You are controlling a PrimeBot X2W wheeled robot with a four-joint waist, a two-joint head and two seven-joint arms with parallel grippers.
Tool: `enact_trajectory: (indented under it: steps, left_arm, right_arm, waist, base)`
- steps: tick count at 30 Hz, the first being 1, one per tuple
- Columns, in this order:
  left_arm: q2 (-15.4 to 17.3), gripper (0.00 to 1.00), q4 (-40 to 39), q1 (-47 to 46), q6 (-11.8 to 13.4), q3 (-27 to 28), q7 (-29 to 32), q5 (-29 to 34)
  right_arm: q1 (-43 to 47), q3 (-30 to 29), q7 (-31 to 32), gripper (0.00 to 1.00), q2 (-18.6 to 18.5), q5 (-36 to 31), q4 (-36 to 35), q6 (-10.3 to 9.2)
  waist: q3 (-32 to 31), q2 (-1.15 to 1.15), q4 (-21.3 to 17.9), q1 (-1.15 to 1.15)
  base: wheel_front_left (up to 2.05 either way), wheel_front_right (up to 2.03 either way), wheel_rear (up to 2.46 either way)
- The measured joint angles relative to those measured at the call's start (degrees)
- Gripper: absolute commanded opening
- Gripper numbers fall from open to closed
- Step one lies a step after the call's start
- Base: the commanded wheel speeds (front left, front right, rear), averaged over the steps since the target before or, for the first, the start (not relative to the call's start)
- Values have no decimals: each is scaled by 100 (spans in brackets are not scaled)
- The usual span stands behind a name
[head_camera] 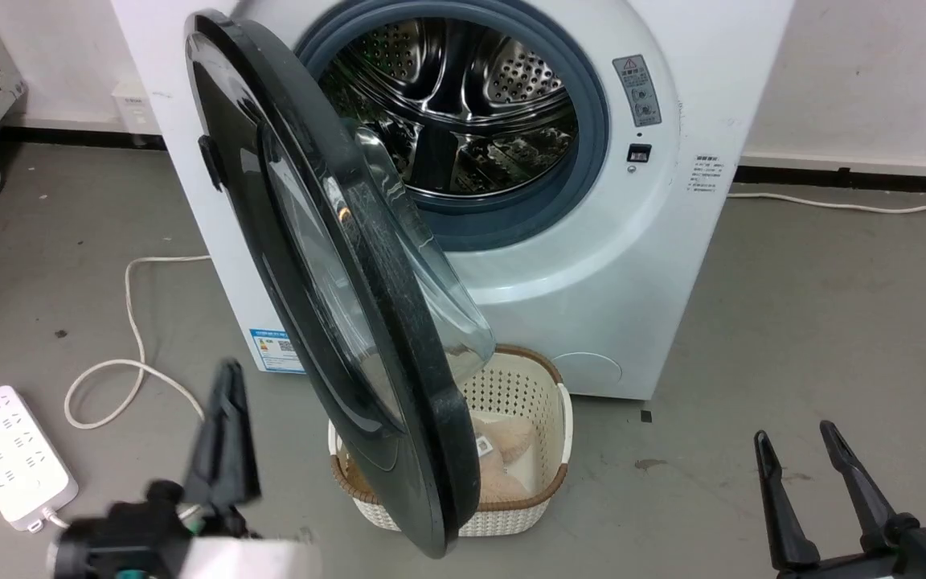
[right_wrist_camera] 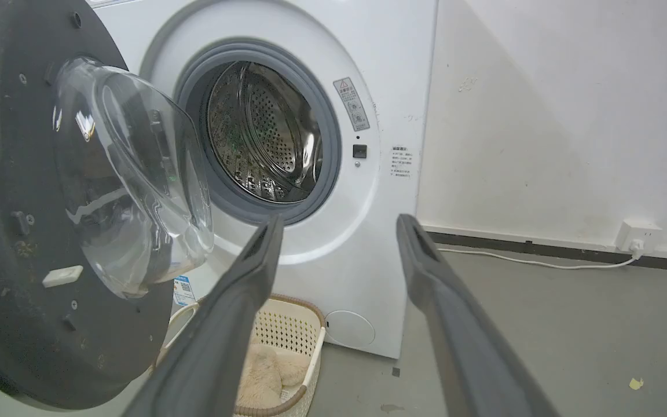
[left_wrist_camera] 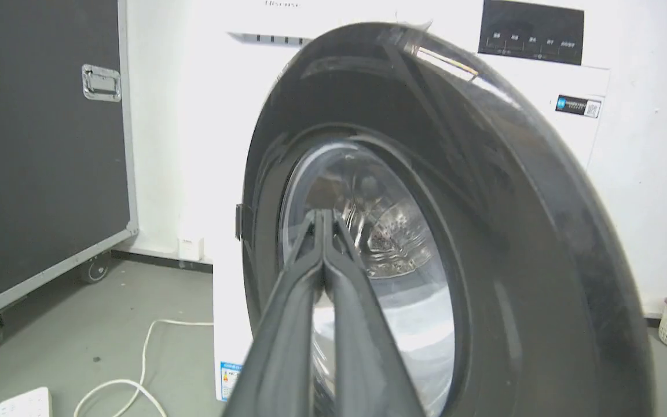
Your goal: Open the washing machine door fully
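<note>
One washing machine (head_camera: 592, 265) stands against the wall. Its single washing machine door (head_camera: 302, 265) is swung out on the left side, roughly half open, with its rim edge-on to the head camera. The steel drum (head_camera: 463, 96) behind it is exposed. One cream basket (head_camera: 543, 386) holding a pale plush item (head_camera: 503, 438) sits on the floor just below the door's lower rim.

Two grippers show. The left gripper (head_camera: 228, 378) has its fingers pressed together on nothing and sits left of the door's glossy face, pointing at the glass bowl in the left wrist view. Whether it touches the glass cannot be told. The right gripper (head_camera: 794, 433) is spread wide, well apart from the machine, with grey floor (head_camera: 792, 305) between them.

One power strip (head_camera: 13, 458) and one white cable (head_camera: 133, 322) lie on the floor left of the door. One black case (left_wrist_camera: 38, 145) stands further left.
</note>
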Motion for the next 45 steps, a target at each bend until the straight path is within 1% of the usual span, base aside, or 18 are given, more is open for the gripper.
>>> enact_trajectory:
  steps: [3,5,6,7,10,12,15,18,21,24,28,33,40,45]
  left_arm:
    - [0,0,-424,-185,86,33,0,22]
    - [0,0,-664,-338,94,-9,-1,22]
    - [1,0,-950,-554,94,-203,76,18]
    - [0,0,-1048,-631,97,-312,165,19]
    - [7,0,-1190,-771,74,-719,592,212]
    - [2,0,-1241,-786,47,-1062,831,216]
    - [-1,0,-1180,-786,35,-1582,1113,152]
    - [-1,0,-937,-759,40,-2074,1356,56]
    - [-4,0,-667,-699,145,-2523,1496,-257]
    - [-5,0,-204,-639,253,-2810,1614,-467]
    - [-7,0,433,-632,442,-2866,1606,-682]
    - [-3,0,959,-642,589,-2608,1380,-800]
    - [51,0,1245,-643,592,-2403,1218,-967]
    - [235,0,1219,-538,606,-2284,1206,-1020]
  right_arm:
    - [-1,10,0,100,1,0,4,0]
    - [-2,31,0,100,2,0,18,0]
    - [-2,70,0,100,3,0,35,0]
    - [-2,87,0,100,4,1,37,0]
    - [-2,114,0,100,5,18,53,0]
    - [-3,116,0,100,5,43,62,0]
    - [-4,107,0,100,5,81,77,0]
    - [-7,111,-1,100,7,90,93,0]
    - [-32,92,-1,100,8,109,103,0]
    - [-54,77,0,100,8,148,107,0]
    - [-54,96,-1,100,8,183,123,0]
    - [-55,112,-1,100,8,183,149,0]
    - [-52,163,-1,100,9,199,172,0]
    - [-48,158,-1,100,10,207,191,0]
  waist:
    - [-16,0,-5,0]
    - [-29,0,-17,0]
    - [-51,0,-43,0]
    - [-58,0,-55,0]
    - [-68,0,-103,0]
    - [-63,0,-137,0]
    - [-45,0,-178,0]
    - [-11,0,-221,0]
    - [40,0,-259,-1]
    - [92,0,-281,0]
    - [144,0,-308,0]
    - [168,0,-291,0]
    - [143,0,-128,0]
    - [87,0,115,0]
  base:
    - [0,0,0]
    - [0,0,0]
    - [0,0,0]
    - [0,0,0]
    - [0,0,0]
    - [0,0,0]
    - [0,0,0]
    - [0,0,0]
    - [0,0,0]
    - [0,0,0]
    - [0,0,0]
    - [0,0,0]
    - [0,0,0]
    - [0,0,0]
